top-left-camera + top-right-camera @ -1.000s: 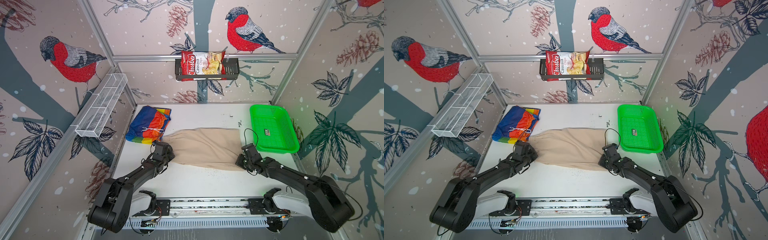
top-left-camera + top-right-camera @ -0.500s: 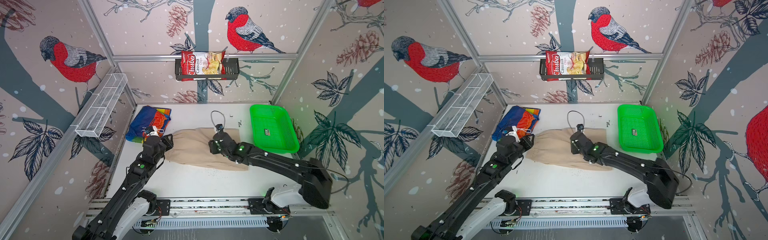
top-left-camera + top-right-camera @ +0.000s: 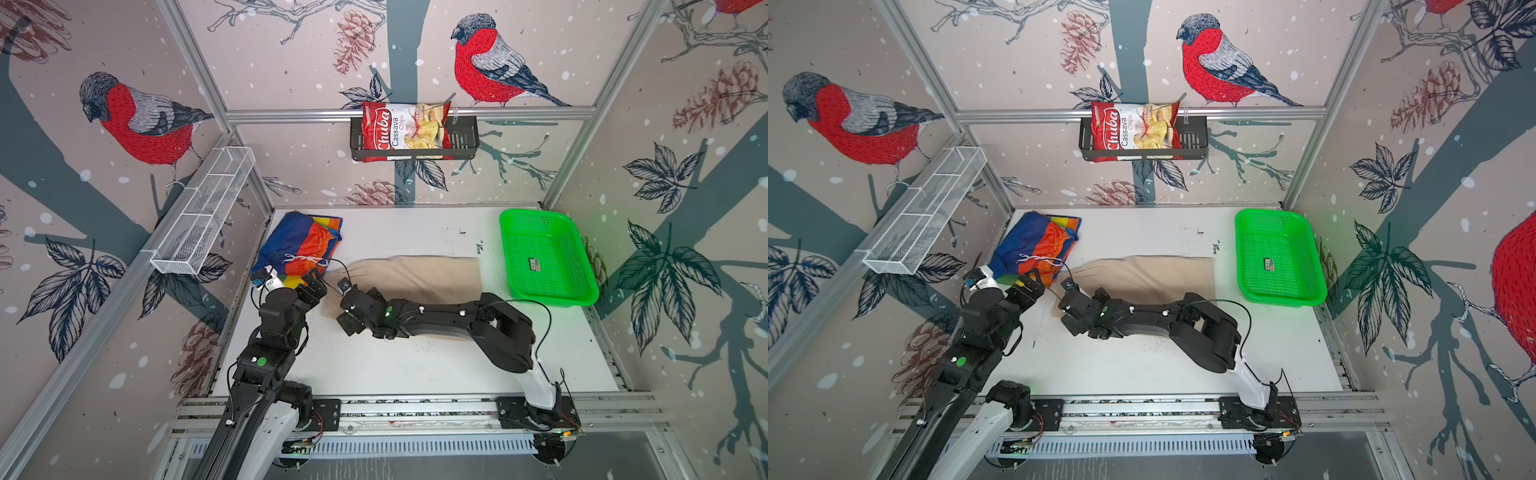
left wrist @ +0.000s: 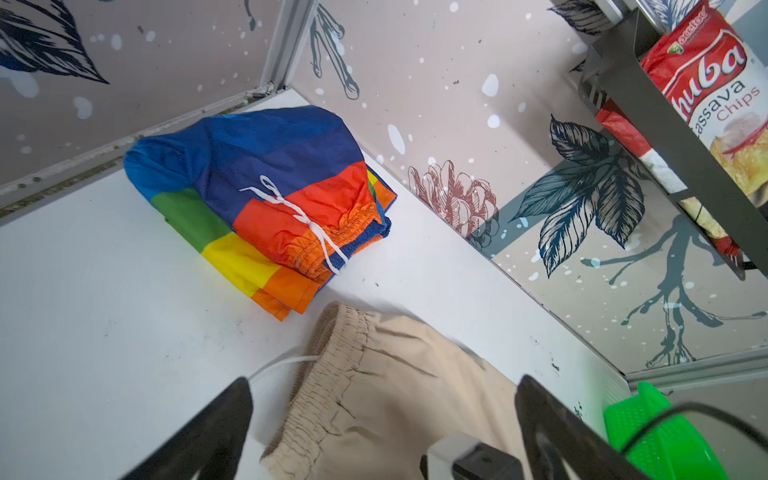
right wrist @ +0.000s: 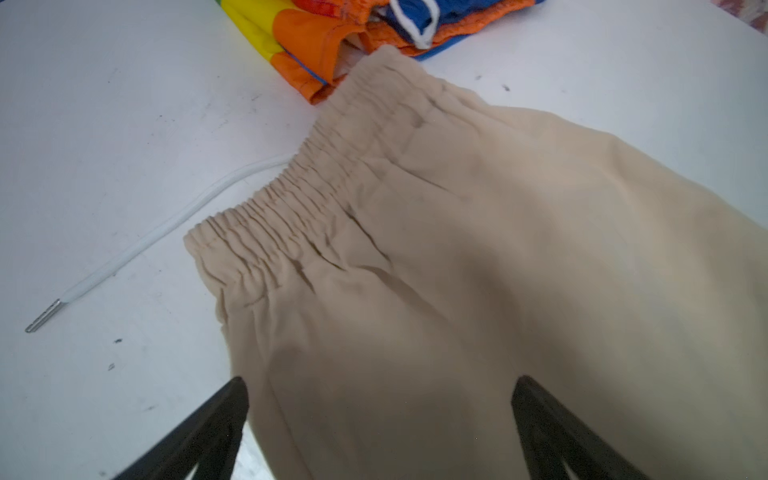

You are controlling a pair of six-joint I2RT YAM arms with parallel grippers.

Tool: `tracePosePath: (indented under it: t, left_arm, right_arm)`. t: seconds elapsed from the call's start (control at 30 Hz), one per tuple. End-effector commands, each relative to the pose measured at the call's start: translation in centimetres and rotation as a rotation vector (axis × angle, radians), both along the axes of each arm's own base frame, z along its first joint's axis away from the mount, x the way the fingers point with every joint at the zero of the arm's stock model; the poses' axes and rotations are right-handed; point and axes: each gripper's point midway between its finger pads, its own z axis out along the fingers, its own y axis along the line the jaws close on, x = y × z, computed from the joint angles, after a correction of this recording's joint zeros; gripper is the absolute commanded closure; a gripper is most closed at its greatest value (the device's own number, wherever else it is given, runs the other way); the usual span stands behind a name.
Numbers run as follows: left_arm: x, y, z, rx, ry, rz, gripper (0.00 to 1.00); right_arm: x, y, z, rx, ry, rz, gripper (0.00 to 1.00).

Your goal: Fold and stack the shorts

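left gripper [image 4: 382, 399] and right gripper [image 5: 378, 399], jaws spread and empty, over beige shorts [image 3: 428, 274]; rainbow shorts [image 3: 299, 245] at ten o'clock.

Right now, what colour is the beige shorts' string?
White; the string shows best in the right wrist view.

Watching the rainbow-striped shorts [image 3: 299, 245] sitting folded into a compact bundle in the far left corner of the table [image 3: 415, 365], blue panel on top, orange gathered waistband facing the middle, thin white cord [image 4: 299, 216] trailing across it. Right next door, too close to call contact, seeing the beige shorts [image 3: 428, 274] lying flat across the table's middle, gathered elastic waist [image 5: 291, 199] pointing toward the left edge, white drawstring [image 5: 158, 237] snaking out onto bare tabletop.
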Motion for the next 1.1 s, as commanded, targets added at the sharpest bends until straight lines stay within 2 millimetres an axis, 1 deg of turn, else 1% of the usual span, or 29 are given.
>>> tracePosePath:
  t: [0.0, 0.13, 0.2, 0.27, 0.3, 0.33, 0.37, 0.4, 0.43, 0.47, 0.5, 0.57, 0.63, 0.73, 0.87, 0.97, 1.07]
  left_arm:
    - [-0.4, 0.5, -0.5, 0.017, 0.02, 0.02, 0.03]
    - [-0.5, 0.6, -0.7, 0.002, 0.018, 0.025, 0.03]
    - [-0.6, 0.4, -0.8, -0.012, 0.011, 0.019, 0.03]
    - [-0.5, 0.3, -1.0, -0.031, 0.006, 0.016, 0.03]
    - [-0.5, 0.1, -1.2, -0.04, 0.005, 0.008, 0.03]
    - [-0.4, -0.1, -1.5, -0.05, 0.009, 0.004, 0.04]
    - [-0.3, -0.3, -1.7, -0.056, 0.012, -0.004, 0.05]
    - [-0.2, -0.5, -2.1, -0.065, 0.019, -0.012, 0.06]
    - [-0.1, -0.7, -2.7, -0.077, 0.032, -0.017, 0.08]
    - [0.0, -1.0, -3.3, -0.089, 0.042, -0.028, 0.09]
    - [0.1, -1.4, -3.9, -0.103, 0.053, -0.044, 0.1]
    - [0.3, -2.0, -5.5, -0.13, 0.084, -0.064, 0.1]
    - [0.6, -2.5, -6.8, -0.151, 0.111, -0.083, 0.08]
    - [1.2, -3.4, -7.6, -0.178, 0.115, -0.118, 0.03]
    - [2.3, -4.6, -8.0, -0.21, 0.107, -0.172, 0.03]
    - [3.1, -5.6, -8.7, -0.238, 0.114, -0.222, 0.03]
    - [3.8, -7.1, -9.6, -0.293, 0.117, -0.293, 0.03]
  right_arm:
    - [-0.5, 1.9, -0.9, 0.014, 0.002, 0.075, 0.01]
    - [-0.5, 2.2, -3.6, -0.014, 0.033, 0.084, 0.0]
    - [0.0, 1.8, -4.8, -0.017, 0.06, 0.059, 0.05]
    - [1.0, 1.1, -5.6, -0.011, 0.091, 0.014, 0.13]
    - [1.5, 0.6, -5.9, 0.0, 0.108, -0.007, 0.2]
    - [1.9, 0.3, -6.1, 0.014, 0.127, -0.018, 0.31]
    - [2.2, 0.1, -6.2, 0.028, 0.144, -0.026, 0.47]
    - [2.6, -0.2, -6.3, 0.044, 0.163, -0.036, 0.69]
    - [2.8, -0.5, -6.6, 0.054, 0.185, -0.038, 0.85]
    - [2.9, -0.7, -6.8, 0.063, 0.203, -0.036, 0.97]
    - [3.0, -0.8, -6.9, 0.078, 0.221, -0.029, 1.0]
    - [3.2, -1.2, -6.8, 0.112, 0.246, -0.028, 1.0]
    - [3.2, -1.5, -6.1, 0.154, 0.259, -0.025, 1.0]
    - [3.1, -1.9, -4.7, 0.209, 0.272, -0.012, 1.0]
    - [2.6, -2.7, -2.6, 0.291, 0.293, 0.008, 1.0]
    - [1.9, -3.6, -1.1, 0.361, 0.322, 0.024, 1.0]
    - [1.1, -4.3, 0.0, 0.418, 0.347, 0.04, 1.0]
